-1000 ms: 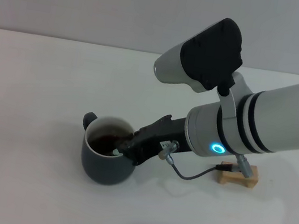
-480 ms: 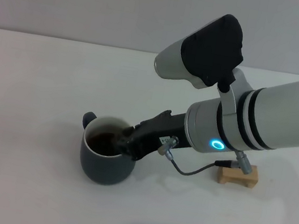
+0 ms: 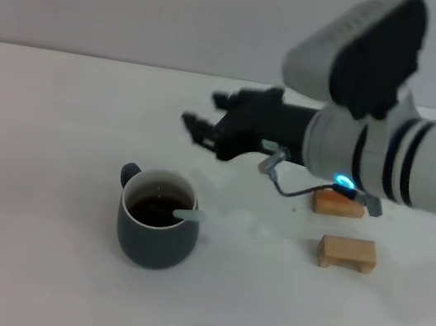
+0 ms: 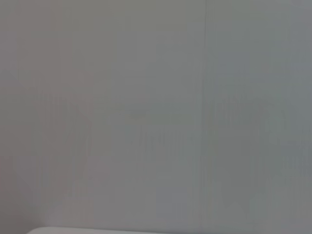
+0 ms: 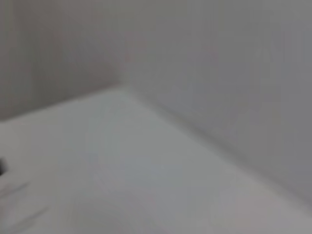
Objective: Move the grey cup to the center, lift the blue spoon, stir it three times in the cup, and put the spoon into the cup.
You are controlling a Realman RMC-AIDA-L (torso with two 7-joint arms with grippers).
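Inside the rounded slate-grey ceramic cup (image 3: 155, 229) of dark liquid, the pale-blue-handled spoon (image 3: 185, 214) leans on the rim. Above, the right gripper (image 3: 204, 125) hovers, fingers apart and empty, apparently finished.

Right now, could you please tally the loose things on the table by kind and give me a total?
Cups: 1, the grey cup.
Spoons: 1, the blue spoon, resting in the cup.
Wooden blocks: 2, the nearer wooden block and the farther wooden block.
Total: 4.
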